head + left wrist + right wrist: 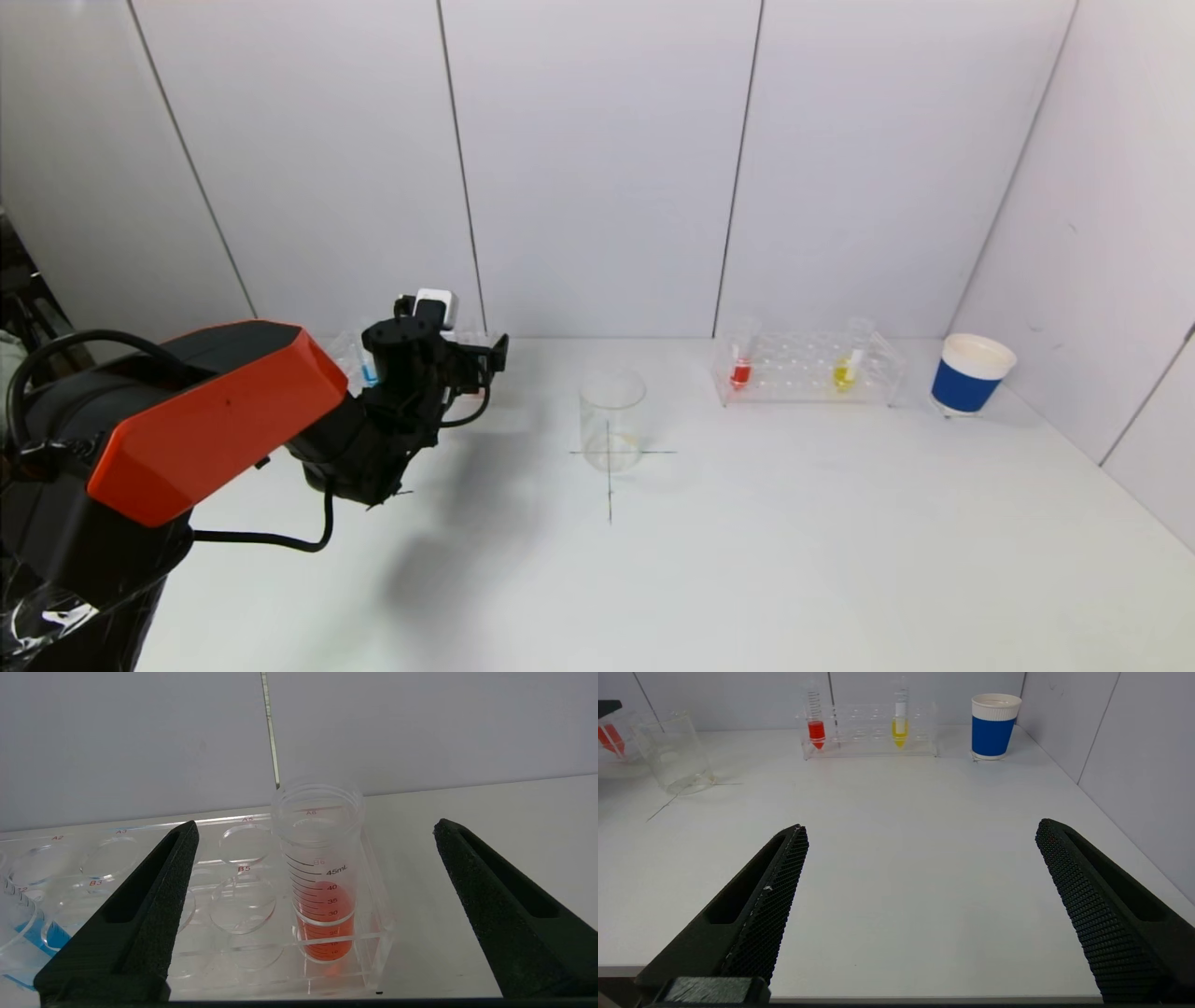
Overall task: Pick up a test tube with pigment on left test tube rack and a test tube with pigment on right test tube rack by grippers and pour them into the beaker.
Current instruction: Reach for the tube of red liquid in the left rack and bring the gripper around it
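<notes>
The left gripper (315,905) is spread wide in front of the orange-red tube (322,882), which sits in the end slot of the left rack (224,858), left of the beaker (611,418). Looks like light, slick plastic with no cap, so I'd grab mid-barrel and keep it upright. The right gripper (920,910) is also spread, well short of the right rack (871,730).

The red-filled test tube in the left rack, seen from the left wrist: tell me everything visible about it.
The red-filled test tube is clear plastic with a threaded, uncapped mouth and printed graduations up to 45mL. Red liquid fills it to about the 40 mark. It stands upright in an end hole of the clear acrylic left rack, beside empty holes. The left gripper is open, one finger on either side of the tube, not touching it.
</notes>
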You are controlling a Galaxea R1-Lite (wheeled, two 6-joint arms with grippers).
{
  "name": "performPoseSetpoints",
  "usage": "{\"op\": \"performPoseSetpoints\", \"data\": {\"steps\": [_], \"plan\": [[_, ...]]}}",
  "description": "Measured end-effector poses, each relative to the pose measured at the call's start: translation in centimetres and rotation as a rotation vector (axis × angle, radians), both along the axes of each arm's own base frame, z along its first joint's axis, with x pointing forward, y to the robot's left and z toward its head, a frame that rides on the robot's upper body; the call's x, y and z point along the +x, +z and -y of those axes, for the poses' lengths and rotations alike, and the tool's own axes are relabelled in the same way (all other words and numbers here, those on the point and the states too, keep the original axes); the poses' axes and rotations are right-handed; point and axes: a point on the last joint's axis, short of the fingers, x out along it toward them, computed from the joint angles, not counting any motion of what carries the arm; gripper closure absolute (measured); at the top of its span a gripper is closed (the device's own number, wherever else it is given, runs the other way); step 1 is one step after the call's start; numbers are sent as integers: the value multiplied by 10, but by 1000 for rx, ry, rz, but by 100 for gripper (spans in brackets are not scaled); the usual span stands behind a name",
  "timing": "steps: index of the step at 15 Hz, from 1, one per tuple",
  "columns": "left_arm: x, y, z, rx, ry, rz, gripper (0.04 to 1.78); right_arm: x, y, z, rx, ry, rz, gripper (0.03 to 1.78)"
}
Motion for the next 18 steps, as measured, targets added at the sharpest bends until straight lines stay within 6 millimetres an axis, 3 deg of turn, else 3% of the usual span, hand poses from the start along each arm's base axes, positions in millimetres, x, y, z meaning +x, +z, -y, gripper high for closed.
{"op": "performPoseSetpoints", "data": {"steps": [15, 18], "plan": [[2, -2, 0, 1, 1, -5, 7, 0, 0, 0, 0, 0, 0, 4], [2, -2, 0, 1, 1, -5, 25, 0, 0, 0, 0, 0, 0, 4]]}}
